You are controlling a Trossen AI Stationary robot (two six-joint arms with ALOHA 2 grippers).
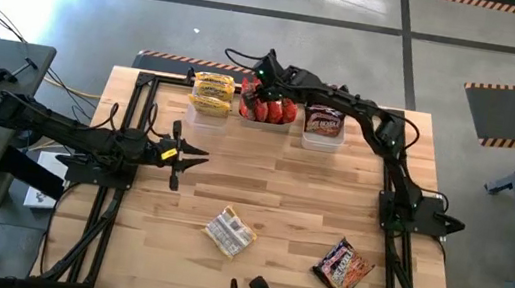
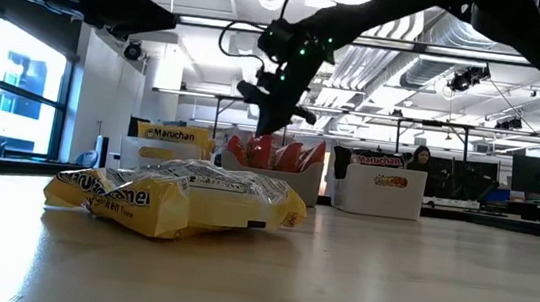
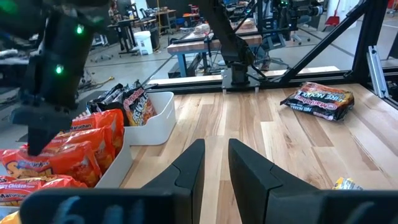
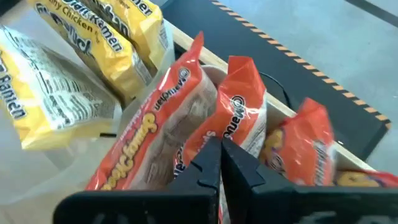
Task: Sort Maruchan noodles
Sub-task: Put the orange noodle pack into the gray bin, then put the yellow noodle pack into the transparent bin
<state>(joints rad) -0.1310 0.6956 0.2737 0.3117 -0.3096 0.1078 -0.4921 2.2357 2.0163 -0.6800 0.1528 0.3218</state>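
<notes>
Three clear tubs stand along the table's far edge. They hold yellow packets (image 1: 212, 92), red-orange packets (image 1: 268, 108) and dark packets (image 1: 324, 121). One yellow packet (image 1: 229, 231) (image 2: 174, 199) and one dark packet (image 1: 343, 267) (image 3: 317, 101) lie flat on the near half of the table. My right gripper (image 1: 257, 88) (image 4: 219, 149) is shut and points down over the red-orange packets (image 4: 186, 124) standing in the middle tub. My left gripper (image 1: 201, 156) (image 3: 215, 146) is open and hovers level over the left part of the table, touching nothing. My right gripper comes from above with its shut fingertips (image 4: 210, 155) right at the top edges of the standing red-orange packets (image 4: 239, 115). Nothing shows between the fingers, and I cannot tell whether they touch a packet.
The black frame rails (image 1: 130, 116) run along the table's left, right and far edges. The arm bases stand at the left (image 1: 86, 145) and right (image 1: 410, 211) sides. Bare wood (image 1: 292, 184) lies between the tubs and the two loose packets.
</notes>
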